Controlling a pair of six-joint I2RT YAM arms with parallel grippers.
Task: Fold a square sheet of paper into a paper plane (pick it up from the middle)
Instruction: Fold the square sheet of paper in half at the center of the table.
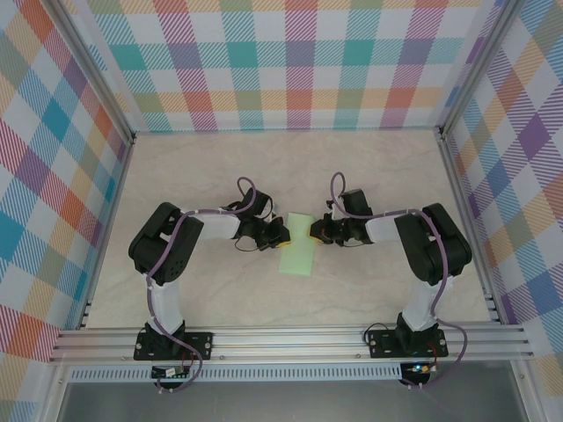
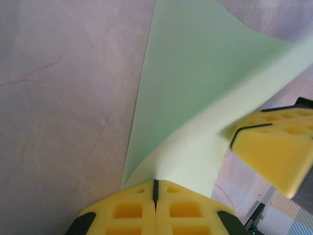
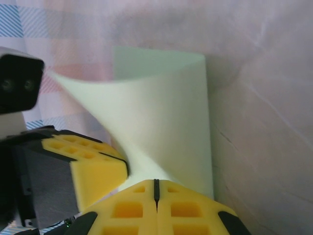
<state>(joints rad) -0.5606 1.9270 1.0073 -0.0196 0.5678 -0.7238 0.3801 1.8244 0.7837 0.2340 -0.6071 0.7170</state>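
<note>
Two grippers are being observed at the middle of the table (image 1: pixel 220 167), tips facing one another, with the sheet (image 1: pixel 297 257) lying between them. The left gripper (image 1: pixel 274 236) is being held pressed together, and in its wrist view a raised flap of the sheet is being pinched at the seam of its yellow fingers (image 2: pixel 127 210). The right gripper (image 1: pixel 318 230) is being held pressed together in the same way, pinching the opposite side of that flap. Between the two tips the flap is arching upward, while the remainder of the sheet is resting flat on the table. From above, the long axis of the sheet is running from the bases toward the far wall, slightly slanted, and both pinch points are sitting on its far half. The sheet is lying to the right of the left gripper and to the left of the right one, and neither arm is judged nearer. Any fold is therefore judged to call for both grippers being carried together along that axis. Whether a crease is being formed beneath the flap cannot be told.
</note>
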